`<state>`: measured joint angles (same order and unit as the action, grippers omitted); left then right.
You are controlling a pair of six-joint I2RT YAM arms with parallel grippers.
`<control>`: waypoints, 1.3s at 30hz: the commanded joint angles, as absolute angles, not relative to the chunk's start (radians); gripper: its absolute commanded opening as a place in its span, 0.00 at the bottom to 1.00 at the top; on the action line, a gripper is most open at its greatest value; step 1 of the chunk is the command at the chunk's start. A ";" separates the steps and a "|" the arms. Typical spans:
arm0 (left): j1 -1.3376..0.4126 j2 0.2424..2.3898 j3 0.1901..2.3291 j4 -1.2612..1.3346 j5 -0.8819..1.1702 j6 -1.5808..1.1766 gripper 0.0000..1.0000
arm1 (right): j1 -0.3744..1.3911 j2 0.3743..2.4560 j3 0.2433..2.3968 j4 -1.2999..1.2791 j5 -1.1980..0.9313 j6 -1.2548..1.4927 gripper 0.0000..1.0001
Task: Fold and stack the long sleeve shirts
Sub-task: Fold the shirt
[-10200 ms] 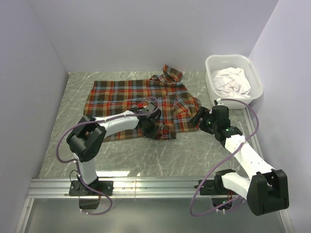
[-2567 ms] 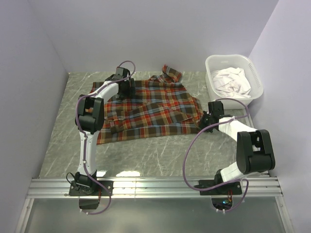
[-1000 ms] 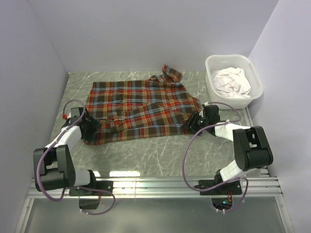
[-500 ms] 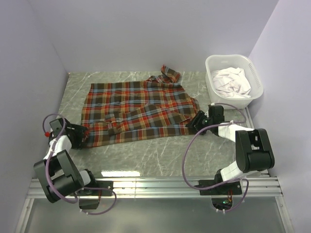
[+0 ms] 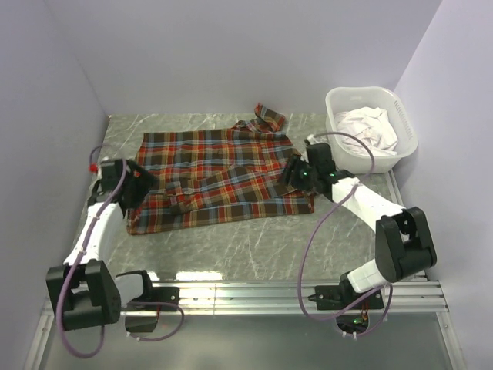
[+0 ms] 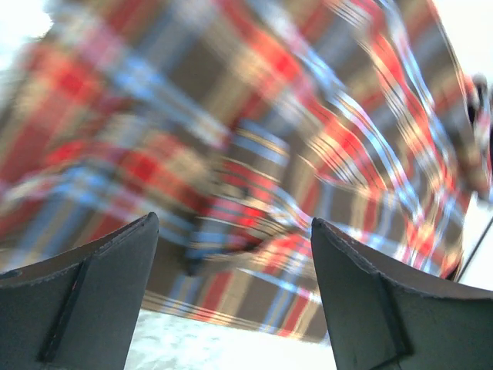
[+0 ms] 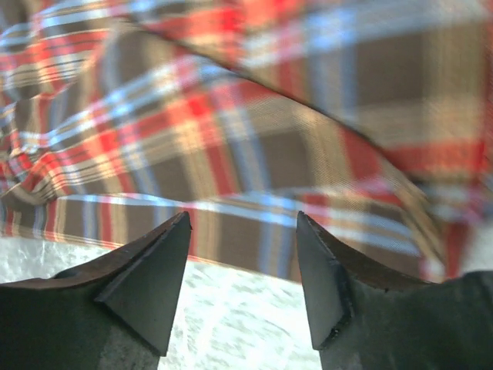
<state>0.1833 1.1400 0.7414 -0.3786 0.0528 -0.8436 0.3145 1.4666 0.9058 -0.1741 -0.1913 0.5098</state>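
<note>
Plaid shirt (image 5: pixel 223 166) lies spread on table (image 5: pixel 254 247), one sleeve (image 5: pixel 192 187) laid across the body.

Vs 0.5 s ago:
- L gripper (image 5: pixel 137 185) has gone from the near-left corner up to the left edge.
- R gripper (image 5: pixel 295 176) has come in from beyond the right hem to over the shirt's right side.

Wrist views: both sets of fingers spread wide, nothing held.

Judgement: arms lining up side grips for the next fold. No stack yet.
</note>
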 commanded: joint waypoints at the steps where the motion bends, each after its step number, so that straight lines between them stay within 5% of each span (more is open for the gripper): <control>1: 0.056 1.192 0.842 -0.387 -0.029 -0.784 0.86 | 0.374 1.526 1.000 -0.244 -0.080 0.436 0.68; 10: -0.152 1.505 0.928 -0.409 -0.051 -0.755 0.86 | 0.468 1.747 1.176 -0.348 0.015 0.410 0.73; 20: -0.167 1.655 0.925 -0.547 0.024 -0.709 0.89 | 0.495 1.806 1.088 -0.472 0.037 0.420 0.70; 31: -0.166 1.409 0.608 -0.552 0.164 -0.833 0.98 | 0.549 1.618 0.862 -0.615 -0.047 0.482 0.67; 39: -0.167 1.161 0.648 -0.678 0.140 -0.871 0.99 | 0.580 1.454 0.718 -0.653 -0.094 0.499 0.68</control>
<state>-0.1646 1.2301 0.6128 -0.5323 0.1516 -0.8429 0.5713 1.4765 0.7734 -0.5125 -0.0555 0.4812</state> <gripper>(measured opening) 0.991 0.679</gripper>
